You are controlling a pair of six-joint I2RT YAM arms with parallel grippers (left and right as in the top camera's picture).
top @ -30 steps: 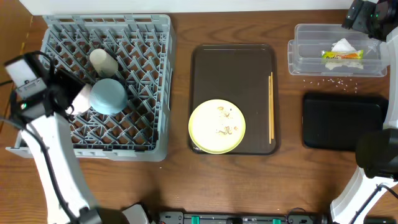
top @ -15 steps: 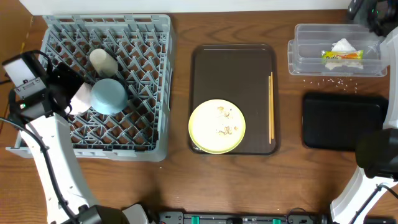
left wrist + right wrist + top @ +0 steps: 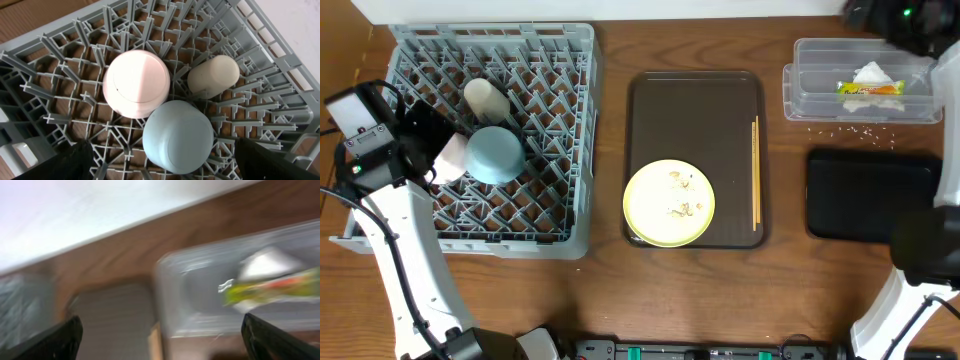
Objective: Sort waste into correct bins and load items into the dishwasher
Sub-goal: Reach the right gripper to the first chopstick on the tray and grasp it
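Note:
The grey dishwasher rack (image 3: pixel 582 140) holds a white cup (image 3: pixel 485 98) on its side, an upturned light blue bowl (image 3: pixel 496 153) and a white bowl (image 3: pixel 450 158). My left gripper (image 3: pixel 424 152) hangs open at the rack's left side. In the left wrist view its fingers (image 3: pixel 75 161) stand wide apart on either side of the blue bowl (image 3: pixel 178 135), touching nothing, with the white bowl (image 3: pixel 136 82) and cup (image 3: pixel 213 75) beyond. The yellow plate (image 3: pixel 669 203) carries crumbs; chopsticks (image 3: pixel 756 170) lie beside it. My right gripper (image 3: pixel 892 14) is open, near the clear tub (image 3: pixel 804 95).
Plate and chopsticks rest on a brown serving tray (image 3: pixel 695 100). The clear tub holds a napkin (image 3: pixel 873 73) and a green-and-yellow wrapper (image 3: pixel 870 89). Crumbs (image 3: pixel 850 127) dot the table before it. A black tray (image 3: pixel 872 195) lies at the right. The right wrist view is blurred.
My left gripper has opened wider and drawn back slightly to the left, leaving the white bowl in the rack. My right gripper has shifted left along the table's back edge.

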